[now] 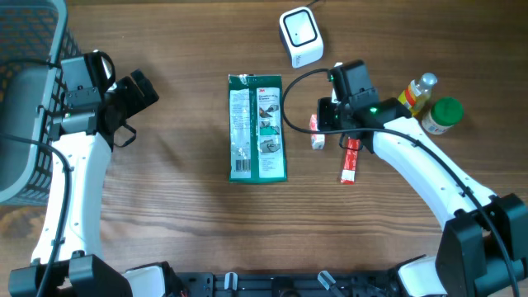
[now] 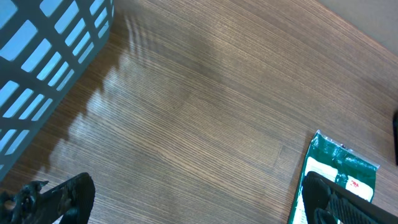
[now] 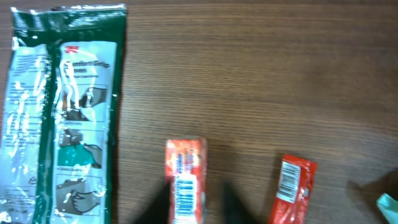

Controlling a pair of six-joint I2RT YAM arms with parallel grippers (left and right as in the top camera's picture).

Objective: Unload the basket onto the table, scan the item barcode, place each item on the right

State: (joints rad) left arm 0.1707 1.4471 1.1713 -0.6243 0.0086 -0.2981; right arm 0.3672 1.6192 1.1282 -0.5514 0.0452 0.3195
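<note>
**Risks at the pickup of the small red pack**

We take the green packet (image 1: 257,128), flat at mid-table, as our landmark. The small red pack (image 3: 185,180), which we judge to be the item for scanning, is just to the right of the packet, barcode face up. The right gripper (image 3: 194,211) is right at it, a dark finger showing on either side. We cannot tell whether the jaws have clamped the pack or merely flank it, as the fingers are blurred in the wrist view. The left gripper (image 1: 142,89) is well to the left of the packet, spread wide and holding nothing, next to the basket (image 1: 25,99).

We see four hazards.

- **Skewed grip.** The pack is narrow, and we cannot tell whether it is resting on the table (image 1: 181,223) or held clear of it. A skewed or shallow pinch could let it swivel or drop.
- **Hidden barcode.** The fingers sit near the printed bars. If they cover them, the scanner (image 1: 300,36), beyond the packet's upper right corner, would read nothing.
- **Wrong facing.** A pack carried with the label turned away from the scanner would also fail to read.
- **Neighbours.** A second red pack (image 3: 292,190) lies a little farther right of the packet. A bottle (image 1: 419,92) and a jar (image 1: 444,115) stand farther right again. A wide swing of the arm could nudge them.
</note>
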